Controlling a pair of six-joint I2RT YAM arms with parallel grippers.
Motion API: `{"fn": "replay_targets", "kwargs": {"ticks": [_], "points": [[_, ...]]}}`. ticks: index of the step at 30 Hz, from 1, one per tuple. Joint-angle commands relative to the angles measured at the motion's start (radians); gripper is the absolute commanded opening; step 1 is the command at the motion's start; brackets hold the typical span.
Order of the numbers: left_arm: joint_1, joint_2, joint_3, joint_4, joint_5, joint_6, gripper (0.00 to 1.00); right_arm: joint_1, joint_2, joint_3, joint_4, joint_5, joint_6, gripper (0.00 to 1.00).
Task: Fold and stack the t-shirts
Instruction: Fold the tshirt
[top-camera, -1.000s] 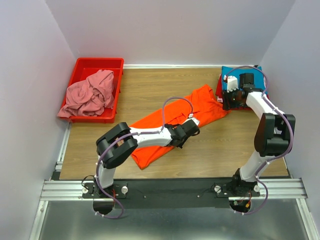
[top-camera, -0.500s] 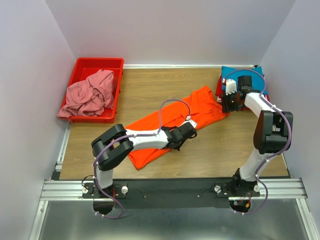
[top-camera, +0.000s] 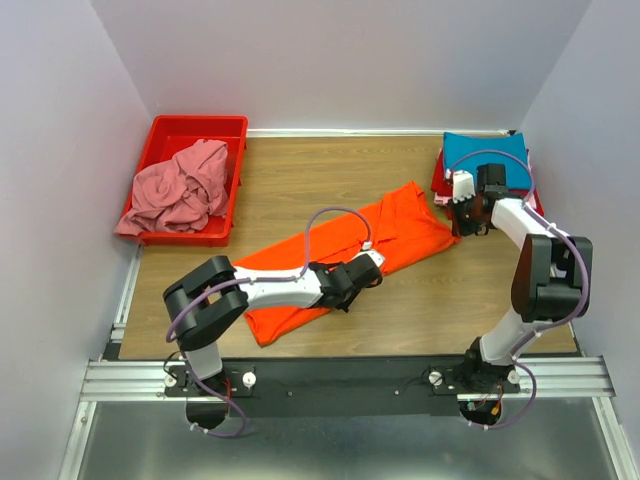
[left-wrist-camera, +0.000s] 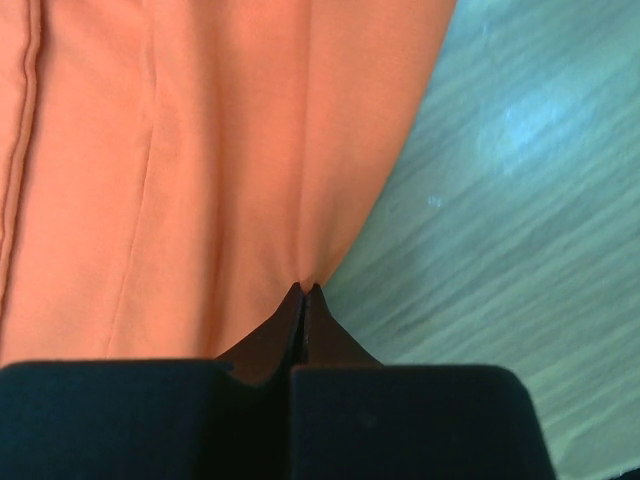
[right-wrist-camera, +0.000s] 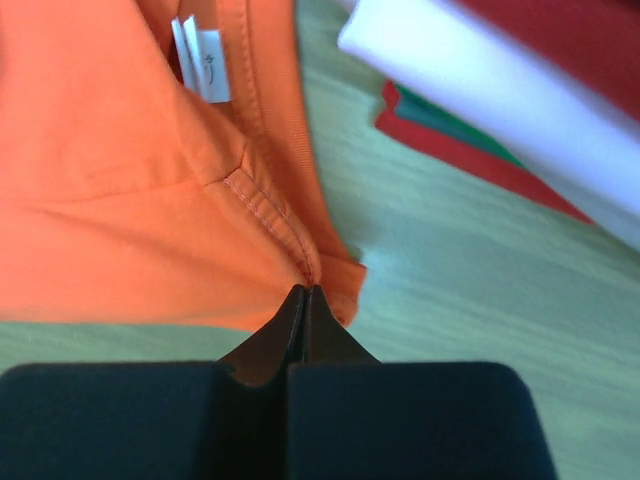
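Note:
A bright orange t-shirt (top-camera: 330, 255) lies stretched diagonally across the wooden table. My left gripper (top-camera: 345, 292) is shut on its near long edge, the cloth (left-wrist-camera: 200, 150) puckering into the closed tips (left-wrist-camera: 305, 290). My right gripper (top-camera: 459, 227) is shut on the shirt's far right corner, pinching a stitched hem (right-wrist-camera: 270, 215) at the tips (right-wrist-camera: 305, 290); the neck label (right-wrist-camera: 205, 60) shows beyond. A dusty pink t-shirt (top-camera: 180, 185) is heaped in the bin. Folded t-shirts, teal blue (top-camera: 490, 155) over red (top-camera: 440, 185), are stacked at the back right.
The red plastic bin (top-camera: 195, 125) stands at the back left against the wall. The folded stack (right-wrist-camera: 480, 100) sits just beyond my right gripper. White walls close in the table on three sides. Bare wood (top-camera: 300, 170) shows between bin and stack.
My right gripper came down off the stack and shut on the orange shirt's corner. The left arm drew back toward the near left, dragging the shirt with it.

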Motion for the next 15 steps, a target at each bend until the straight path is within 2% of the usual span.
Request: {"fn": "replay_targets", "kwargs": {"ticks": [1,15], "points": [[-0.011,-0.058,-0.057,-0.017,0.048,-0.022,0.0,-0.025,-0.084,-0.038,0.01,0.065,-0.02,0.0],[-0.016,-0.121,-0.109,-0.019,0.106,-0.029,0.0,-0.037,-0.168,-0.139,0.006,0.111,-0.04,0.03]]}}
